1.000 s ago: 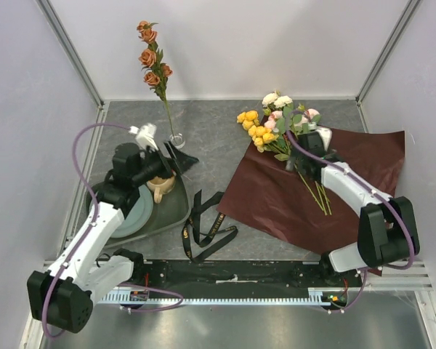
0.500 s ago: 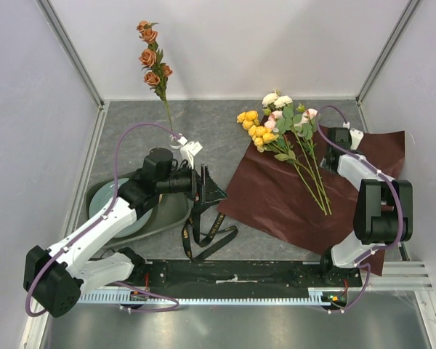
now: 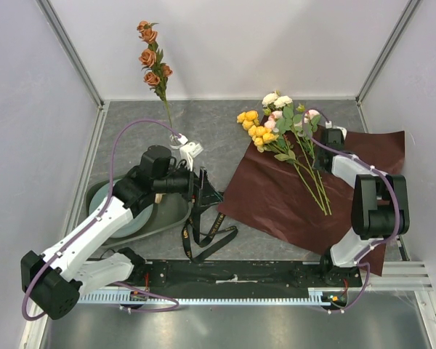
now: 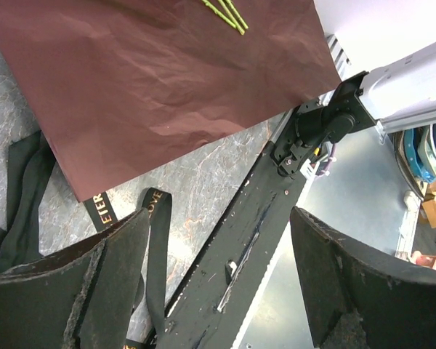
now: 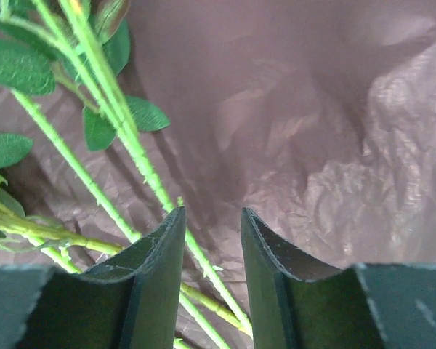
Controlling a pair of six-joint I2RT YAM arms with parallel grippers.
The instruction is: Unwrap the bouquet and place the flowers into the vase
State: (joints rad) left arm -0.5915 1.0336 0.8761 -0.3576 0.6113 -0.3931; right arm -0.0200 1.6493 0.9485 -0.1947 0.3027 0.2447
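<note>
Seen from above, at 3 o'clock on the grey table (image 3: 225,123): maroon paper (image 3: 276,203), spread flat and unwrapped. On it, yellow, pink and cream flowers (image 3: 272,123), heads toward 11 o'clock past the sheet's far edge, green stems (image 3: 316,185) trailing toward 5 o'clock. Just beside the sheet's left corner, black ribbon (image 3: 207,229) with gold lettering, loose on the table.

At 10 o'clock — clear vase (image 3: 176,138), mostly hidden behind the left wrist, with one rust-orange spray (image 3: 152,54) upright in it.

Left gripper (image 3: 206,190) near the table's middle, between vase and paper, over the ribbon's far end. In its wrist view, spread wide (image 4: 219,214): nothing between the fingers, ribbon and paper corner below.

Right gripper (image 3: 327,138) at 2 o'clock, low over the paper, just right of the stems below the heads. In its wrist view (image 5: 211,218), fingers (image 5: 160,254) close together yet apart, paper showing through the gap. One stem passing under the left fingertip and out through the gap, thinner than the gap — not yet pinched, the fingers still closing.

At 8 o'clock, under the left arm, grey-green tray (image 3: 176,207) with a plate.
</note>
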